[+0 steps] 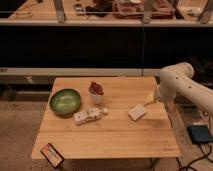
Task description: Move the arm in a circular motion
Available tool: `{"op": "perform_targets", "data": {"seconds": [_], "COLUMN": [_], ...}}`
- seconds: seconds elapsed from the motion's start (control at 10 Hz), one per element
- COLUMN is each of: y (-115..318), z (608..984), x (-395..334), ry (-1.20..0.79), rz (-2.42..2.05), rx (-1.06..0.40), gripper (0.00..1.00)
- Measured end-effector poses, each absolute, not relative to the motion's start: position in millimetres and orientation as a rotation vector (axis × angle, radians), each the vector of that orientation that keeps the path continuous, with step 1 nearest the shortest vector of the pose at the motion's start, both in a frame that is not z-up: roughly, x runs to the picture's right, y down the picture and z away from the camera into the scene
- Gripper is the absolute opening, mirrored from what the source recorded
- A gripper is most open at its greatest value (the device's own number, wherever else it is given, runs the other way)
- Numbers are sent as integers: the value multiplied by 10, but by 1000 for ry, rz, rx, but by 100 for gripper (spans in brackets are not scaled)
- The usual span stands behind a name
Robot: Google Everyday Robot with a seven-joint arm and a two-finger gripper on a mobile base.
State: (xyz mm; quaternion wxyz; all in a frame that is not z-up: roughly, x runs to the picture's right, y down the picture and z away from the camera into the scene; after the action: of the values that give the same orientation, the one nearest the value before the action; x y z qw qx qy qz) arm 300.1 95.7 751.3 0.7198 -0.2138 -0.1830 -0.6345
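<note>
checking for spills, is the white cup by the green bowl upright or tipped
Upright: the white cup stands on its base. The gripper hangs near the table's right edge.

A light wooden table (107, 137) stands on a speckled floor and serves as the landmark. On its left part sits a green bowl (65, 101). Near the table's middle, right of the bowl, stands a white cup (96, 93) holding something dark red. Just in front of the cup lies a white bottle (89, 116) on its side. Toward the table's right side lies a small pale packet (137, 112). At the front left corner rests a dark packet (52, 154) with red-orange markings. Off the table's right edge, a blue-grey box (200, 133) sits on the floor.
</note>
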Motion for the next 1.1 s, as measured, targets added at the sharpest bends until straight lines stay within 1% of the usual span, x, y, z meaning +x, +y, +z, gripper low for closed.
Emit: {"op": "perform_targets", "data": {"seconds": [0.2, 0.3, 0.5, 0.9, 1.0, 1.1], "y": [1160, 1311, 1534, 1719, 1691, 1623], "z": [7042, 6828, 6557, 6190, 6106, 6086], "x": [2948, 2785, 2312, 1092, 630, 391], "ry": [-389, -402, -443, -558, -601, -620], "rz": [-1440, -1469, -1548, -1746, -1811, -1836], "rx": [-451, -434, -387, -256, -194, -159], "gripper": [80, 80, 80, 80, 80, 80]}}
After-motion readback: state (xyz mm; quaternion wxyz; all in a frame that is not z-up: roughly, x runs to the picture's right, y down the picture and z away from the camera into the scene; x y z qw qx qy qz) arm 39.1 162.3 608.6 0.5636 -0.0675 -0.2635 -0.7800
